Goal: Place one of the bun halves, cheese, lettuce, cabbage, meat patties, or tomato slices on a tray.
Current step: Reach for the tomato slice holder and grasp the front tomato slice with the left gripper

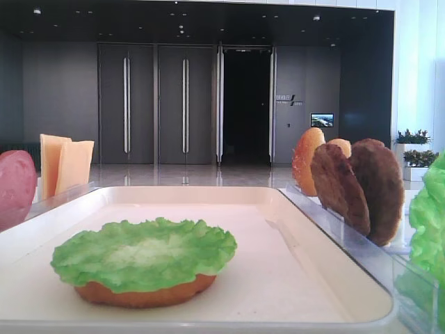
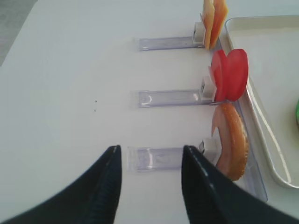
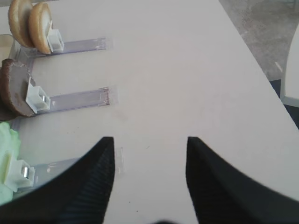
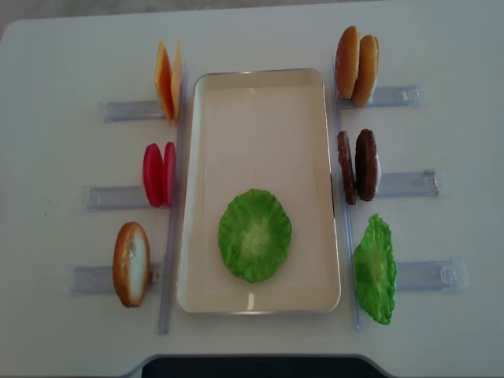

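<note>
— Seen from overhead, left to right: cheese (image 4: 168, 89), tomato slices (image 4: 158, 174) and one bun half (image 4: 131, 264) standing on edge in clear racks (image 4: 118, 196) left of the tray (image 4: 264, 93); a lettuce leaf (image 4: 254, 235) lying flat in the tray's near half; then bun halves (image 4: 357, 66), meat patties (image 4: 358, 165) and a second lettuce leaf (image 4: 374, 269) racked on the right.

— Shown only by the low front view: an orange-brown bun half (image 1: 146, 293) under that tray lettuce, hidden from above.

— Left gripper (image 2: 150, 173) visible only through its own wrist camera: released, jaws spread, nothing between them, hanging back short of the nearest rack, tomato slices well ahead and to the right.

— Right gripper (image 3: 149, 163) likewise: parted, grasping nothing, held back short of the lettuce rack.

— Open room: far half of the tray bare, low raised rim all round; racks lying just beside both long rims; wide bare table (image 4: 55, 63) outside the racks; the right table edge in sight in the right wrist view.
</note>
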